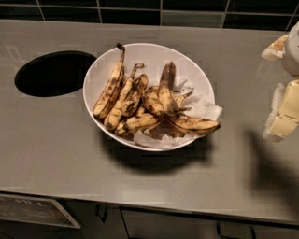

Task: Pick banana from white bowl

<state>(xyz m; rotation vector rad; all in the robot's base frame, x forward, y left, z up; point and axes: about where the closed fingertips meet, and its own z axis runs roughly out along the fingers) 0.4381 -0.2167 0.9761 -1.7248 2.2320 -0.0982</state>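
The white bowl stands in the middle of the grey counter and holds several overripe bananas on crumpled white paper. The banana, long, curved and mostly brown-black, lies near the bowl's middle with its dark tip pointing toward the back. Two paler long-stemmed bananas lie along the left side. Another spotted banana lies across the front right rim. My gripper is at the right edge of the view, well to the right of the bowl and above the counter. Its cream fingers are apart and hold nothing.
A dark round hole is cut into the counter left of the bowl. A dark tiled wall runs along the back. Cabinet fronts with handles sit below the counter's front edge.
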